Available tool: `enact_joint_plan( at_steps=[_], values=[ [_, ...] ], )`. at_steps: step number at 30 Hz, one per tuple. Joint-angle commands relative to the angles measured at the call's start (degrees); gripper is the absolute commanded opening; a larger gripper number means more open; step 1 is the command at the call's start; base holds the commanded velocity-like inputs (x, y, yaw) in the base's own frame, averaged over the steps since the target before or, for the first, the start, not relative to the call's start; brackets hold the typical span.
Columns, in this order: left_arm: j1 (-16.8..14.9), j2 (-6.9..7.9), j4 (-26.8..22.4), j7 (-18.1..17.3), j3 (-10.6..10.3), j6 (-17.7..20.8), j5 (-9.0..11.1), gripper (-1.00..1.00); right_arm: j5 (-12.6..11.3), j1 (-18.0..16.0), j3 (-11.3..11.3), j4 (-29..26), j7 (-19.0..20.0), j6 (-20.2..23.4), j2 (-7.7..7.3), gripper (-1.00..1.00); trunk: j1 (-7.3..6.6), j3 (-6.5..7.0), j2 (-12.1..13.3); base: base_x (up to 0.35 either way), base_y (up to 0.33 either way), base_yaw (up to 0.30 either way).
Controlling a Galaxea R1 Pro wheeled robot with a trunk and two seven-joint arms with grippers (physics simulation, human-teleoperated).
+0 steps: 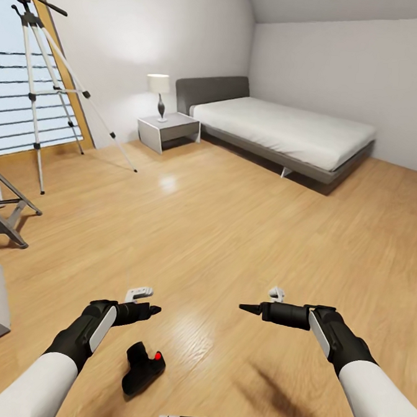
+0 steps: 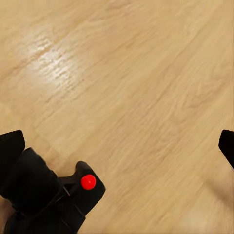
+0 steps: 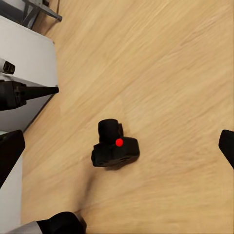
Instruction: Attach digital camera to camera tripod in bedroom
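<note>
In the head view, the nearest thing is the digital camera [image 1: 142, 369]. It lies on the light wood floor [image 1: 231, 235] just in front of the robot, a little left of the middle, with its red button [image 1: 158, 356] turned up. I can read no brand or writing on it. The left gripper [image 1: 153, 308] hovers just beyond the camera and does not touch it; whether its fingers are spread I cannot tell here. The right gripper [image 1: 244, 308] hangs well to the right, holding nothing, and its opening is also unclear. The floor between the arms and the bed [image 1: 282, 130] at the far right is wide and free. The camera tripod [image 1: 40, 78] stands upright at the far left beside the window [image 1: 20, 96]. A nightstand [image 1: 168, 130] with a lamp [image 1: 159, 93] stands between the tripod and the bed.

In the left wrist view, the two black fingertips [image 2: 10, 146] sit at opposite edges, so the fingers are spread wide, with bare floor between them. The camera lies beside one fingertip, apart from it.

In the right wrist view, the fingertips [image 3: 9, 153] are also far apart and hold nothing. The camera [image 3: 114, 148] lies alone on the floor between them, and a white cabinet [image 3: 27, 73] is beyond it.
</note>
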Motion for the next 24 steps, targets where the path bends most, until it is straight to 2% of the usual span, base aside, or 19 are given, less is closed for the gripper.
enact_joint_plan(
  at_steps=[1, 18, 24],
  values=[
    [0.0, 0.01, -0.1, -0.1, 0.0, 0.3, 0.2, 1.00, -0.3, 0.0, 0.0, 0.0, 0.0, 0.4, 0.00, 1.00, 0.01, -0.27, 0.0, 0.000, 0.000, 0.000],
    [0.0, -0.07, -0.3, 0.0, -0.1, 0.3, 0.2, 1.00, -0.2, 0.0, 0.0, 0.0, 0.0, 0.4, -0.01, 1.00, 0.45, -4.04, -0.3, 0.000, 0.000, 0.000],
    [0.0, -0.65, -1.5, -0.5, -0.2, 0.4, 0.7, 1.00, -0.2, 0.0, 0.0, 0.0, 0.0, 0.4, -0.01, 1.00, 0.60, -5.37, -0.3, 0.000, 0.000, 0.000]
  ],
)
